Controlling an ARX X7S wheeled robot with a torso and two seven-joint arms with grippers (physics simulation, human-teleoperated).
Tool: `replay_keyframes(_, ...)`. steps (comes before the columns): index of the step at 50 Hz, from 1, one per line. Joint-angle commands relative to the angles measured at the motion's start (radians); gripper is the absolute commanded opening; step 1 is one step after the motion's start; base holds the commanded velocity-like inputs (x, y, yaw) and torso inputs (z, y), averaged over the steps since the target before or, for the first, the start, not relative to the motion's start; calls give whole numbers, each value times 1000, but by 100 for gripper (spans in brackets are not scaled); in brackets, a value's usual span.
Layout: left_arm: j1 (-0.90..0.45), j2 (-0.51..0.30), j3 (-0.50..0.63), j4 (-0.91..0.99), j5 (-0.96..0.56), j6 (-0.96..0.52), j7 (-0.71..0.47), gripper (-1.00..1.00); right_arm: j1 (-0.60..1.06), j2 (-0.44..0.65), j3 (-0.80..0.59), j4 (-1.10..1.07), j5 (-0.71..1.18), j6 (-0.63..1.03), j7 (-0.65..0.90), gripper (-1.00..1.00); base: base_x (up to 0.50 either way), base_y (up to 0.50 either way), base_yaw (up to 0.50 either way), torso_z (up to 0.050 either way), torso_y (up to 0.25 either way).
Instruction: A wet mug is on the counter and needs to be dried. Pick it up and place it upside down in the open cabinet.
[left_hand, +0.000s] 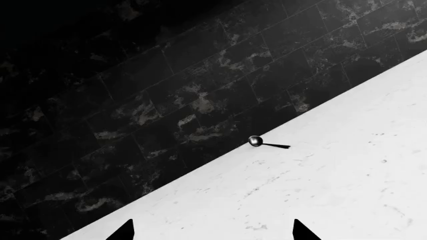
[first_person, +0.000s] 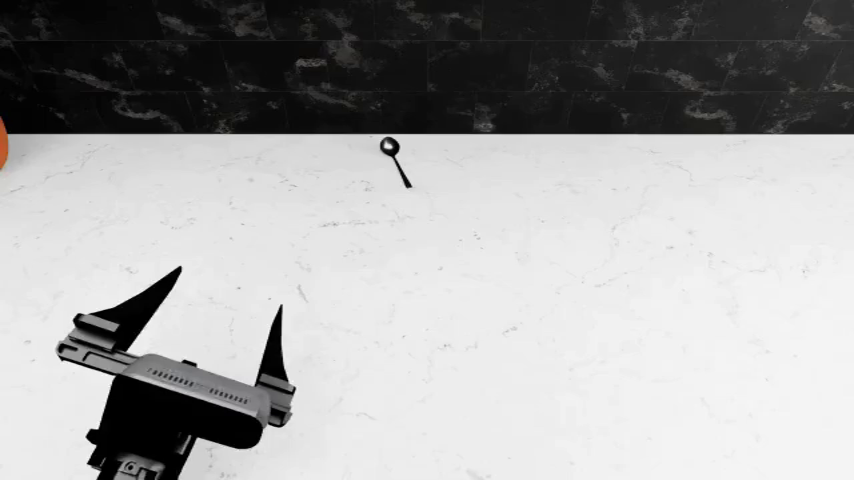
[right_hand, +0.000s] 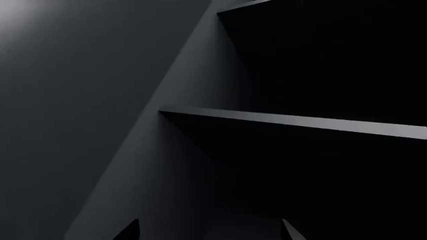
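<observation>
Hovering spread and empty over the counter (first_person: 561, 300), left hand (first_person: 224, 300); right wrist alone shows dark shelves (right_hand: 293, 121).

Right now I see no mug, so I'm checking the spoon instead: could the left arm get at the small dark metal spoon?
Probably yes: the left tool is open, with only bare white counter between it and the small dark metal spoon.

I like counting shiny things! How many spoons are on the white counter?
1. The spoon lies on the counter near its back edge by the black wall, well ahead of the left gripper. Others could sit outside the pictures.
</observation>
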Motion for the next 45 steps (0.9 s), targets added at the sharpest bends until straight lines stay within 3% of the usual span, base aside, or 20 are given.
replay_keyframes(1, -5, 6, -4, -4, -10, -13, -3, 100, -21, 77, 16, -167, -5, 12, 72, 100, 0, 0, 0, 0, 0)
replay_keyframes(45, 9, 4, -10, -17, -10, 1, -1, 100, -66, 201, 73, -555, 20, 81, 213, 100, 0, 0, 0, 0, 0)
